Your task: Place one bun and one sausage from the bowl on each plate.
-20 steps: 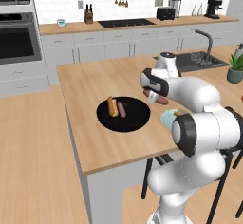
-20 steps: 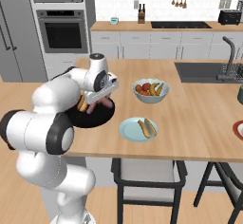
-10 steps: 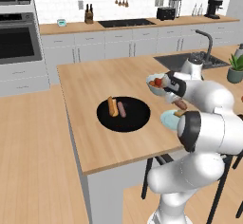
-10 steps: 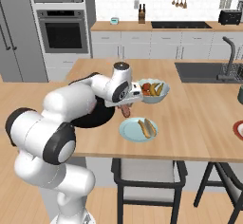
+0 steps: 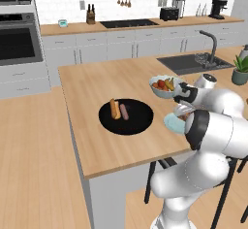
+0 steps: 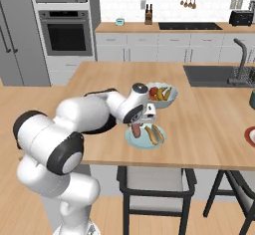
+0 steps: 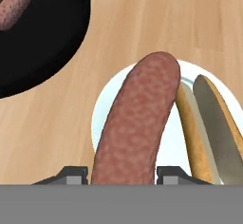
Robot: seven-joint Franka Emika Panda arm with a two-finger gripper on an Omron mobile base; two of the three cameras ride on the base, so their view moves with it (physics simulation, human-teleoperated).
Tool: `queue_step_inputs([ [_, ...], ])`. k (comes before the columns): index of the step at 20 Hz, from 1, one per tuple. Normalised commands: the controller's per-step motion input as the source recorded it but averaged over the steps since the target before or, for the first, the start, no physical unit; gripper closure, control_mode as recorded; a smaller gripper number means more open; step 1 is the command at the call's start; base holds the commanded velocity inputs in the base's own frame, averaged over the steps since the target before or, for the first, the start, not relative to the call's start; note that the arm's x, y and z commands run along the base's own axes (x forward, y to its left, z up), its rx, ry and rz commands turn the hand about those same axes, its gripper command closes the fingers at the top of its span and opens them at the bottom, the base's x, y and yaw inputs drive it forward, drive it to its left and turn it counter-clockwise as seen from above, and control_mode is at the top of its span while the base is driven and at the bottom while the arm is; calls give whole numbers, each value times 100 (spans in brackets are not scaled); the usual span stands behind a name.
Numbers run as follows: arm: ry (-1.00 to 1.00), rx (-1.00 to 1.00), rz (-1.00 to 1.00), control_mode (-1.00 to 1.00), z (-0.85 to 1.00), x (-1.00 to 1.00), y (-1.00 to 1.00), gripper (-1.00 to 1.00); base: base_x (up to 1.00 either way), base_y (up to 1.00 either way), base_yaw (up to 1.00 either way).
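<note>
Fingers of the gripper [image 7: 122, 173] pinched a sausage [image 7: 135, 123] at centre frame over the blue plate [image 7: 100, 104]; released off-centre, it might roll against the bun [image 7: 192, 133] or off the rim.

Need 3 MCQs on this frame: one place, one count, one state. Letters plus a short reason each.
1. Where is the gripper?
A. over the black bowl
B. over the pale blue plate
C. over the sink

2. How many items lie in the black bowl?
A. none
B. two
C. four

3. What is the gripper doing?
A. open, holding nothing
B. shut on a bun
C. shut on a sausage

Answers:
1 B, it hangs above the pale blue plate in the right base view.
2 B, one bun and one sausage in the bowl lie there.
3 C, the held sausage rises between the fingertips in the hand view, beside the bun on the plate.
</note>
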Motion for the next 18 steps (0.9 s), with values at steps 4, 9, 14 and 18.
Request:
queue_step_inputs([
  [4, 1, -2, 0, -100, -58, 0, -23, 100, 0, 0, 0],
  [9, 3, 0, 1, -100, -30, 9, 3, 100, 0, 0, 0],
  [14, 0, 0, 1, -100, -9, 24, 0, 100, 0, 0, 0],
  [18, 0, 0, 3, -100, -3, 28, 0, 100, 0, 0, 0],
])
